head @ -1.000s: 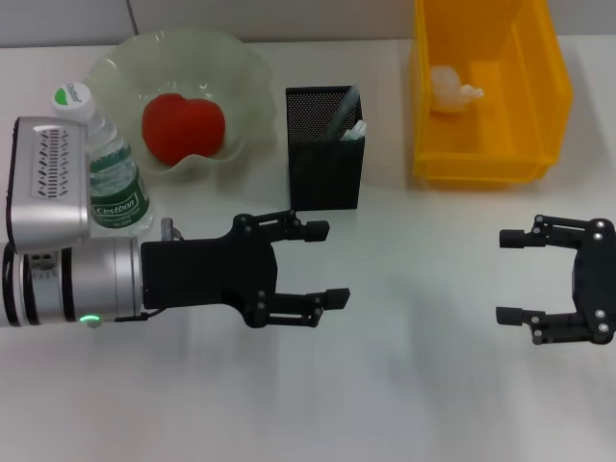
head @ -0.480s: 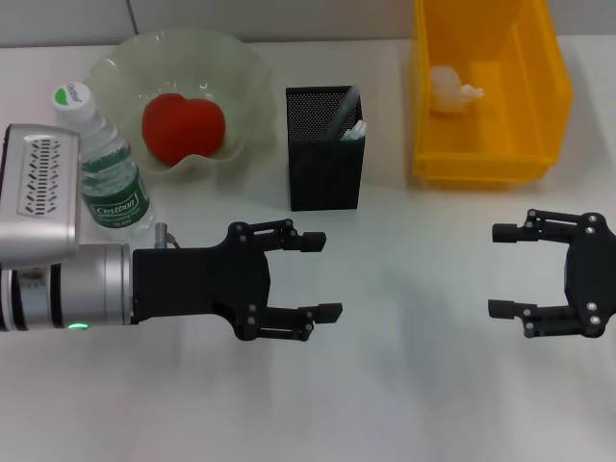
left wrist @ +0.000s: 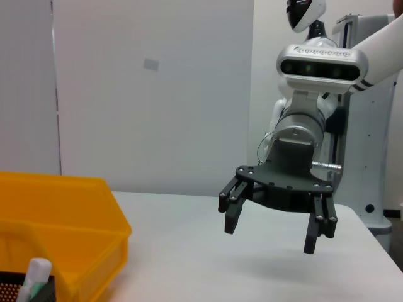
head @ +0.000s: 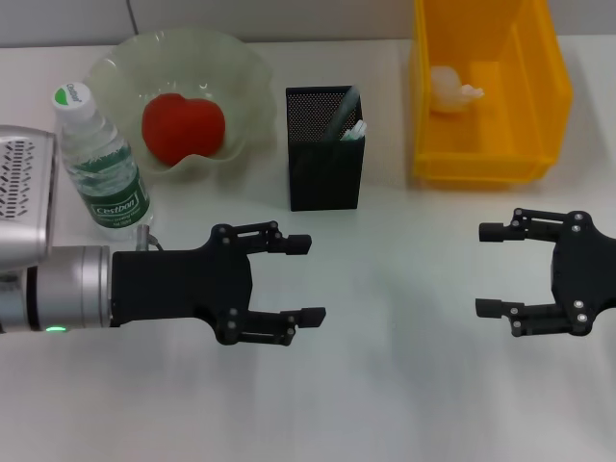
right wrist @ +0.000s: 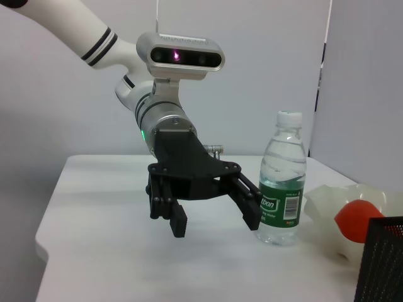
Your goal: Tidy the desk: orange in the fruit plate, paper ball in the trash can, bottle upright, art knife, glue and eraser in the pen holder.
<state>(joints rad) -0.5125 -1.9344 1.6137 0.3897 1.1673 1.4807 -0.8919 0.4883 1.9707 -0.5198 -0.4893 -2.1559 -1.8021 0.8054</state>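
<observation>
A red round fruit (head: 183,125) lies in the pale green fruit plate (head: 243,72) at the back left. The water bottle (head: 101,159) stands upright beside the plate. The black mesh pen holder (head: 324,159) holds a few items; the art knife, glue and eraser cannot be told apart in it. A white paper ball (head: 452,89) lies in the yellow trash bin (head: 491,144). My left gripper (head: 306,279) is open and empty above the table, in front of the pen holder. My right gripper (head: 484,269) is open and empty, in front of the bin.
The right wrist view shows my left gripper (right wrist: 214,220), the bottle (right wrist: 281,189), the plate (right wrist: 324,204) and the pen holder (right wrist: 381,264). The left wrist view shows my right gripper (left wrist: 271,229) and the yellow bin (left wrist: 63,220).
My left arm has drawn back to the left and nearer to me, uncovering the bottle. My right gripper has shifted slightly left. Both stayed open.
</observation>
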